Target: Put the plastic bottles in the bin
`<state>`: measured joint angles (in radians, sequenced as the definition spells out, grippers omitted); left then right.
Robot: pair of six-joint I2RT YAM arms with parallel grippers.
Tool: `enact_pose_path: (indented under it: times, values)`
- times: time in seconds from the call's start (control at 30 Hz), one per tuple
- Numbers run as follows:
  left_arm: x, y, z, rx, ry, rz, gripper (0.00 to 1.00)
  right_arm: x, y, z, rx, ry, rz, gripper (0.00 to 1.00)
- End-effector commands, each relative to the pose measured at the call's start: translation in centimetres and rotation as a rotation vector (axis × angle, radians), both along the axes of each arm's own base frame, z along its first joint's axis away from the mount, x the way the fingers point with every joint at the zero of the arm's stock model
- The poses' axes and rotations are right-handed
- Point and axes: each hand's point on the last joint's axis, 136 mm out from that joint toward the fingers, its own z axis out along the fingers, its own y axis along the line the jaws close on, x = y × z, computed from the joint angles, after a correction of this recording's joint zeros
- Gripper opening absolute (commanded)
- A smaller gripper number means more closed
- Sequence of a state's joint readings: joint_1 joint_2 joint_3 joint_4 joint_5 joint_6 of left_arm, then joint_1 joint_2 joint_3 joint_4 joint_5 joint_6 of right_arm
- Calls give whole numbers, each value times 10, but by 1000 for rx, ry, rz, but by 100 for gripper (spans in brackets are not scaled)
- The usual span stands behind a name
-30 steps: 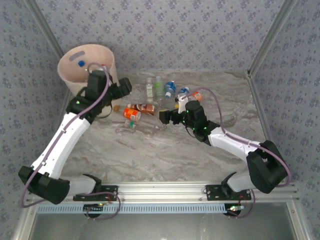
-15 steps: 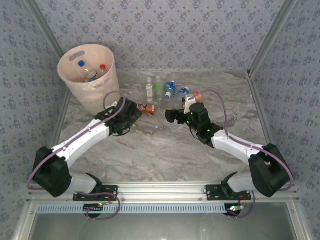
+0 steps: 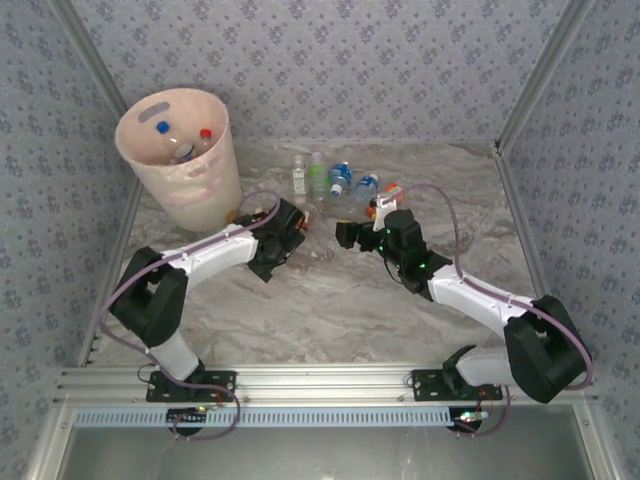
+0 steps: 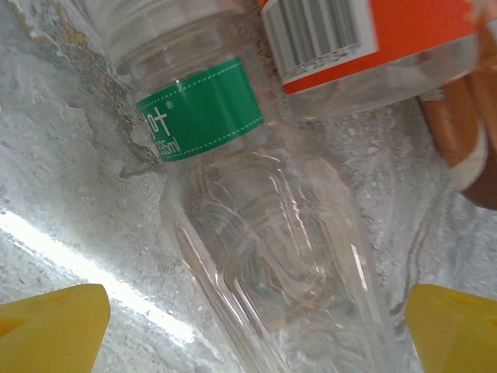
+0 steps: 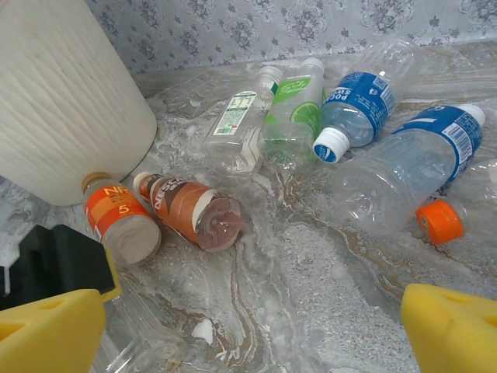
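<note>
Right now the left gripper [image 3: 284, 228] hangs low, yellow pads [image 4: 46, 326] spread wide either side of a clear green-labelled bottle [image 4: 264, 233] lying flat, nothing held. I'd say it next needs to close on that bottle and lift it to the pink bin [image 3: 195, 195] nearby. The right gripper [image 3: 347, 234] gapes empty too, facing the other plastic bottles [image 5: 365, 109] strewn across the marbled grey tabletop [image 3: 330, 310], flowered wallpaper [image 3: 330, 60] all round.

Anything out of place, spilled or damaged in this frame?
Nothing stands out. The small clear plastic bottles lie on their sides on the marbled table, no spill visible; the tall pale pink round plastic bin stands upright.
</note>
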<state>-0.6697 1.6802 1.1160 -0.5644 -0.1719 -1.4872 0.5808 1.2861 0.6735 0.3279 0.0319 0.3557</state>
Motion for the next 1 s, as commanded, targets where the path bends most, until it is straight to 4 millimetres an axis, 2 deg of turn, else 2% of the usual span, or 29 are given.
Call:
enact_pose_path:
  times: [0.0,0.1,0.23,0.43,0.6,0.77,0.87,0.97]
  values:
    - [7,-7,-7,-3,-4,26,98,0,-9,4,1,-5,-31,100]
    - [11,-8,-13,18,-2,13,96,-1,-10,4,-1,-2,-33,100]
    - [5,-11,-24,15,14,-13,89,0,-11,3,-4,0,-37,100]
    - [-9,3,-28,68,22,-37,62,1,-11,-3,-7,14,-40,100]
    - [-25,22,-15,117,14,-92,49,2,-10,-4,-8,16,-37,100]
    - [-39,39,17,151,-75,-221,45,4,-9,-4,-1,16,-33,100]
    - [-42,43,52,176,-188,-316,42,6,-7,-5,4,17,-31,100]
    - [-35,44,104,207,-371,-386,44,8,-5,-5,6,17,-31,100]
